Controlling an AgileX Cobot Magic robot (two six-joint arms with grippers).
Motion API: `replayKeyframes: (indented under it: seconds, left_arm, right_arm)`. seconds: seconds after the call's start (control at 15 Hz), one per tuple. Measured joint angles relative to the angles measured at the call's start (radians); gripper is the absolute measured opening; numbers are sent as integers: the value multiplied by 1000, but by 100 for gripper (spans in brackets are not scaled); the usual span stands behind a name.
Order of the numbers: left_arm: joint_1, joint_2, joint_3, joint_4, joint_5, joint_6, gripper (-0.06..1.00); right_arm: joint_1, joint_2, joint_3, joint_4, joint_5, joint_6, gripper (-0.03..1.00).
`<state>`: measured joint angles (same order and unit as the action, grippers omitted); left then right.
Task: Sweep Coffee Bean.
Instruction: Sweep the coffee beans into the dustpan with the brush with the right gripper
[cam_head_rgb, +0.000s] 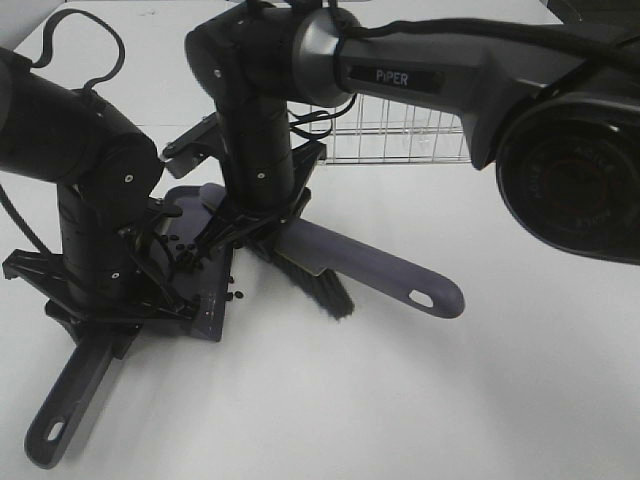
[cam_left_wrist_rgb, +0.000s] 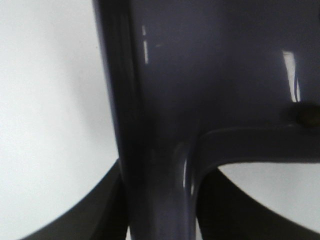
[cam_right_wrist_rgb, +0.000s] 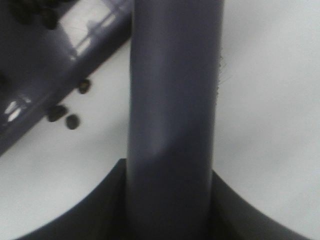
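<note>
The grey dustpan (cam_head_rgb: 205, 285) lies on the white table, its handle (cam_head_rgb: 60, 415) pointing to the near left. My left gripper (cam_head_rgb: 110, 305) is shut on that handle, which fills the left wrist view (cam_left_wrist_rgb: 165, 125). My right gripper (cam_head_rgb: 265, 222) is shut on the grey brush (cam_head_rgb: 400, 275), whose black bristles (cam_head_rgb: 325, 292) rest on the table beside the pan's right edge. Several coffee beans (cam_head_rgb: 190, 250) lie in the pan and a few (cam_head_rgb: 236, 295) lie on the table by its edge. The right wrist view shows the brush handle (cam_right_wrist_rgb: 172, 100), the pan's edge (cam_right_wrist_rgb: 65, 55) and beans (cam_right_wrist_rgb: 65, 117).
A white wire basket (cam_head_rgb: 390, 135) stands at the back behind the right arm. The right arm's large dark link (cam_head_rgb: 570, 170) hangs over the right side. A black cable (cam_head_rgb: 80, 40) loops above the left arm.
</note>
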<state>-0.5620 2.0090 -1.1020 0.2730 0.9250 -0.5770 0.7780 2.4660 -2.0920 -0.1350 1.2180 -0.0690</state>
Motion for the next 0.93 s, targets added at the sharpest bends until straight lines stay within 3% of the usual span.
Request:
replayKeyframes:
  seconds: [0.27, 0.47, 0.93]
  left_arm:
    - [4, 1, 0, 27, 19, 2, 37]
    - [1, 7, 0, 37, 17, -9, 37]
    - [1, 7, 0, 70, -32, -18, 37]
  right_arm:
    - [69, 0, -128, 8, 37, -19, 30]
    - [5, -83, -166, -51, 11, 25, 30]
    - [-171, -90, -167, -36, 12, 30, 30]
